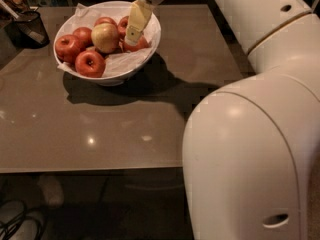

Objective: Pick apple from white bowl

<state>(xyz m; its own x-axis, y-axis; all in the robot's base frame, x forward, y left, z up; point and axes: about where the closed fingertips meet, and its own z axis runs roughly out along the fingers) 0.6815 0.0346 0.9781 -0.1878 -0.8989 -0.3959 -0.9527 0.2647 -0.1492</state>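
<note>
1. Camera view: the gripper (133, 36) reaches down into the right side of the white bowl (120, 75), tip right at the apple (143, 43). Honestly can't tell if it's open or closed.
2. The apple sits on crinkled paper by the bowl's right rim, just beside a yellowish apple (105, 37), with other red apples (90, 63) to the left.
3. The bowl's on the far-left part of the tabletop (125, 129), with a black mesh cup (30, 28) left of it.

It seemed a dining or break area: a brown table (100, 129) bore a white bowl (116, 77) of apples (90, 63), the gripper (132, 40) hanging over it
</note>
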